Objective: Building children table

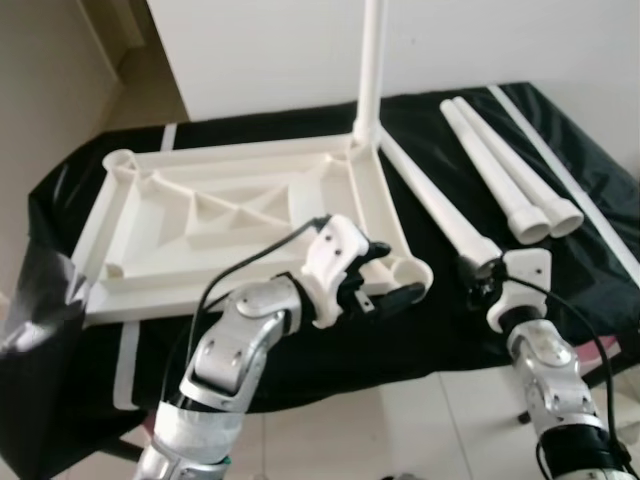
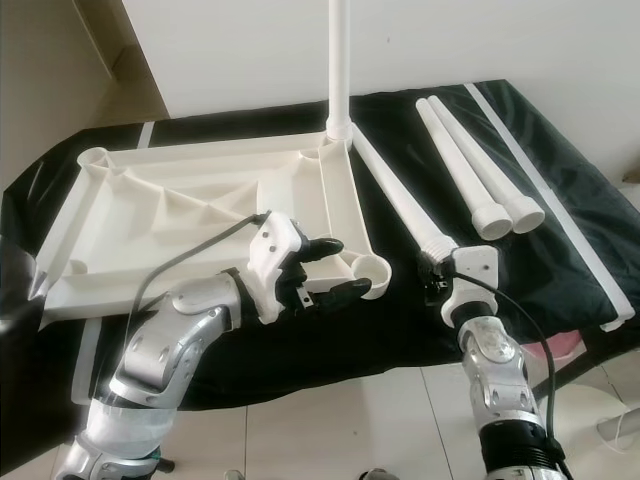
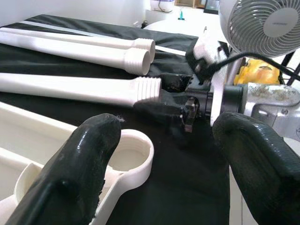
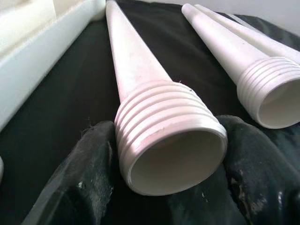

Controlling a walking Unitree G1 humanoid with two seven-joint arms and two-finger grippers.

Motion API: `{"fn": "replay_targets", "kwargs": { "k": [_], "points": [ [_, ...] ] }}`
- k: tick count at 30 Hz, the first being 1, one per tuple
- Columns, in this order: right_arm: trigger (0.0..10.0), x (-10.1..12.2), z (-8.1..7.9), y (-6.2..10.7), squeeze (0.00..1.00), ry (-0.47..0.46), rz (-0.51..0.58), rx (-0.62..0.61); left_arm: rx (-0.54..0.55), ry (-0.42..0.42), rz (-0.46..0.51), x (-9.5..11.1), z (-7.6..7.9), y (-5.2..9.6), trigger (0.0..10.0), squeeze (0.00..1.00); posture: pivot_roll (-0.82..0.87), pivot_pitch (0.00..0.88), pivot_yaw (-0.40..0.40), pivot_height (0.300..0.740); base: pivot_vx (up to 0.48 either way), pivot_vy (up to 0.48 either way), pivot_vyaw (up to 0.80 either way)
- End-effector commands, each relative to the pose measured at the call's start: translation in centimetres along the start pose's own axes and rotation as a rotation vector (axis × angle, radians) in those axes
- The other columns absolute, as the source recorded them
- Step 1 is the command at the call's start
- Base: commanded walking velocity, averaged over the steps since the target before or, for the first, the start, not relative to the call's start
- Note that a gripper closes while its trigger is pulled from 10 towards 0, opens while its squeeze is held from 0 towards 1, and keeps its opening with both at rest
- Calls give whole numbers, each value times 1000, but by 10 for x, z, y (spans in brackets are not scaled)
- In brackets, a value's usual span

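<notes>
I see the white plastic tabletop (image 1: 230,215) lying upside down on a desk (image 1: 560,130) covered with black cloth. One leg (image 1: 372,60) already stands upright in the far corner socket on my right side. The near right corner socket (image 1: 412,272) is open, a round white ring with nothing in it.

My left gripper (image 1: 385,275) hovers right at that near socket, its jaws spread wide and holding nothing. In the left wrist view one black finger (image 3: 79,164) sits just over the ring of the socket (image 3: 133,157), the other well off to the side.

My right gripper (image 2: 432,268) is at the threaded end of a loose leg (image 2: 400,205), which lies on the cloth slanting from the far corner of the tabletop toward me. In the right wrist view the ribbed end (image 4: 168,140) of this leg sits between the two black fingers (image 4: 89,173), which are spread wide on either side, so I do not have hold of it yet. The leg rests low on the cloth; I cannot tell whether its end is lifted.

Two more legs (image 1: 505,170) lie side by side farther to the right on the desk, threaded ends toward me, well apart from the tabletop. A long thin white strip (image 1: 570,170) lies along the right edge of the cloth. A fan (image 3: 262,23) shows behind my right arm in the left wrist view.
</notes>
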State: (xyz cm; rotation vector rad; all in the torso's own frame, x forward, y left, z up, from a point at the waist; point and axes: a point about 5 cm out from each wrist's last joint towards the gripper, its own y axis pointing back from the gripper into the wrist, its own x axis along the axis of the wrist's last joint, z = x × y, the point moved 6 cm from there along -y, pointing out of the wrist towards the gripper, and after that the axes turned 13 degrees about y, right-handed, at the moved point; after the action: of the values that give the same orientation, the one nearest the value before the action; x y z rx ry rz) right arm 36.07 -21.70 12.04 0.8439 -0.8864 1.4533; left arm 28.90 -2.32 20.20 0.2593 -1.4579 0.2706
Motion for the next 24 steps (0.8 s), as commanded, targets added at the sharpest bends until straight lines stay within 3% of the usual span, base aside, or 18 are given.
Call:
{"fn": "replay_targets", "kwargs": {
  "k": [1,3,5,6,7,8,11,14,18,19,24],
  "points": [
    [10000,-8,-10,3,0,75,-30,34,72,1,10,2,-8,1,10000,0,-83,92,52,740,0,0,0],
    [10000,-12,-9,3,0,159,-47,27,73,1,9,2,-8,1,10000,0,-83,94,52,740,0,0,0],
    [10000,-16,-8,4,0,311,-53,26,73,0,10,2,-9,1,10000,0,-83,95,53,740,0,0,0],
    [10000,-16,-8,4,0,311,-53,26,73,0,10,2,-9,1,10000,0,-83,95,53,740,0,0,0],
    [10000,-21,-6,4,0,388,-71,19,74,1,10,2,-9,1,10000,0,-83,96,54,740,0,0,0],
    [10000,-21,-6,4,0,388,-71,19,74,1,10,2,-9,1,10000,0,-83,96,54,740,0,0,0],
    [10000,-24,-3,5,0,535,-75,13,73,2,9,2,-9,1,10000,0,-84,97,56,740,0,0,0],
    [10000,-23,-5,6,0,586,-62,25,72,3,10,2,-9,1,10000,0,-86,97,56,740,0,0,0],
    [10000,-24,-5,6,0,588,-65,16,72,3,10,2,-9,1,10000,0,-86,98,56,740,0,0,0],
    [10000,-24,-6,6,1000,557,-61,9,73,4,11,3,-9,1,10000,0,-85,98,54,740,0,0,0],
    [10000,-22,-5,6,1000,494,-53,3,75,2,11,3,-9,1,10000,0,-84,99,53,740,0,0,0]
  ]
}}
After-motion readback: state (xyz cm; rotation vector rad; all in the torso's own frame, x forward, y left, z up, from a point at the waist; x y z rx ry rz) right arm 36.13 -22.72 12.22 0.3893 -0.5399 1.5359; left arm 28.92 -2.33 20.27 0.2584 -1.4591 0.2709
